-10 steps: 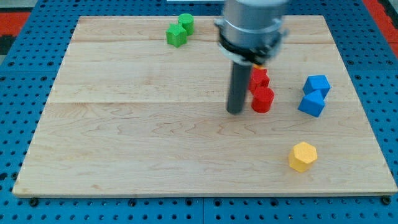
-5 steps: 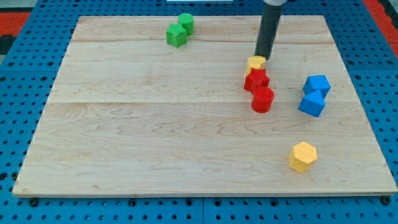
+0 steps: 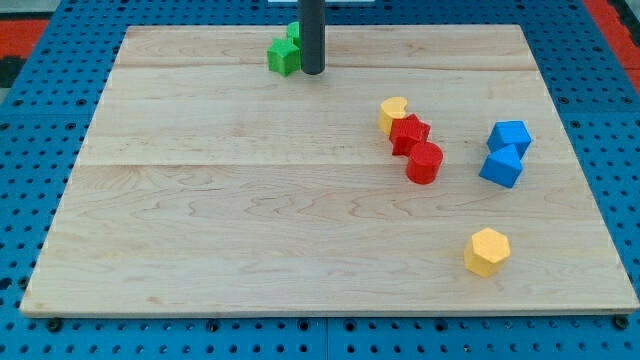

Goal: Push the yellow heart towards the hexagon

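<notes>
The yellow heart (image 3: 392,113) lies right of the board's middle, touching the upper left of a red star-like block (image 3: 409,133). The yellow hexagon (image 3: 487,251) sits near the board's bottom right, well below the heart. My tip (image 3: 312,71) is near the view's top, far up and left of the heart, right beside a green star-like block. The rod partly hides a second green block (image 3: 294,34) behind it.
A red cylinder-like block (image 3: 424,162) lies just below the red star. Two blue blocks (image 3: 509,136) (image 3: 501,165) sit together at the right. The wooden board (image 3: 200,200) rests on a blue pegboard.
My tip went from left of the red blocks up to the heart, then left to the green blocks. The yellow heart has shifted a little left and down against the red star.
</notes>
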Robot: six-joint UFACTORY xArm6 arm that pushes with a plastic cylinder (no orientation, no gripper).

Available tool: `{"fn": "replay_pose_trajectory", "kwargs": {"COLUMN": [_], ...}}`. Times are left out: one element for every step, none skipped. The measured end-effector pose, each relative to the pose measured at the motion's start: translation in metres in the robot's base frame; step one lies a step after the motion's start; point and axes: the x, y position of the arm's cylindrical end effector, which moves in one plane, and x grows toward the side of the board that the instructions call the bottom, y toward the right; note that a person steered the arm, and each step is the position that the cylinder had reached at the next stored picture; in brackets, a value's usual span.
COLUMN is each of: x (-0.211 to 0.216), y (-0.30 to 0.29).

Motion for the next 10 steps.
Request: {"fn": "replay_pose_trajectory", "kwargs": {"x": [0.001, 0.007, 0.007, 0.005, 0.003, -0.002, -0.007, -0.016, -0.024, -0.033], "y": [0.001, 0.005, 0.005, 0.005, 0.005, 0.005, 0.005, 0.005, 0.005, 0.005]}}
